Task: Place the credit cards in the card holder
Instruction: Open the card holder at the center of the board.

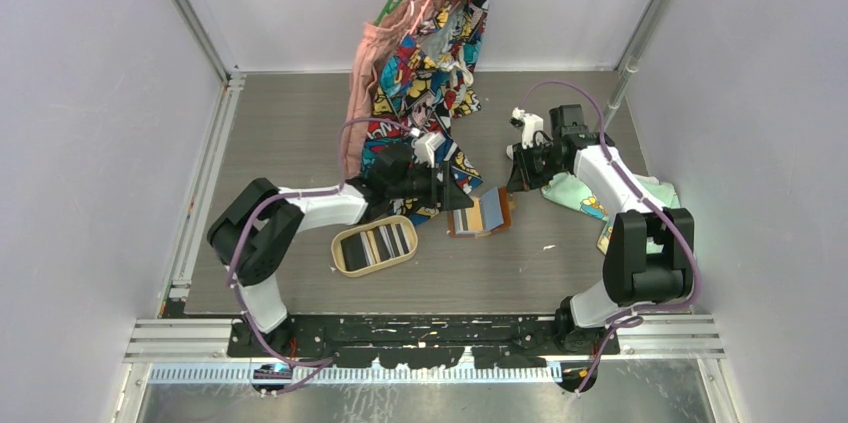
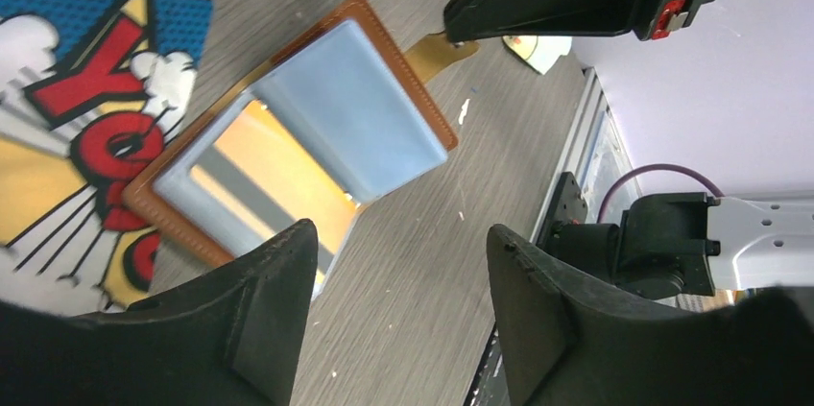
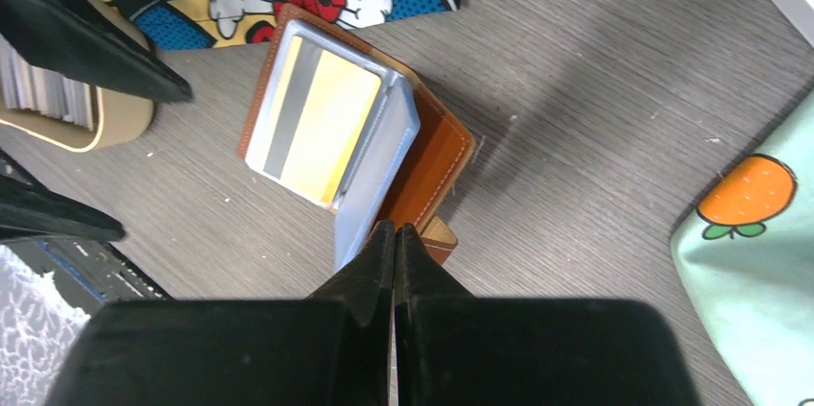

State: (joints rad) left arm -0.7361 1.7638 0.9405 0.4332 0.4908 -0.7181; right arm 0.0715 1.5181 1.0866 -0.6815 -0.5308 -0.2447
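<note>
One yellow card point(image 3: 331, 123) with a grey stripe lies in the grey-blue pocket of the card holder point(image 3: 437, 152), which I see lying open on the table point(image 1: 300, 143) between the two arms, one corner touching the comic-print cloth point(image 2: 77, 89). My right gripper point(image 3: 394, 230) is closed tight with its tips at the holder's snap tab; whether it pinches the tab I cannot tell. My left gripper point(image 2: 398, 233) hovers just beside the holder, jaws parted wide and empty. More cards point(image 1: 375, 245) lie in the oval wooden tray point(image 1: 336, 243) nearby, under the left arm
</note>
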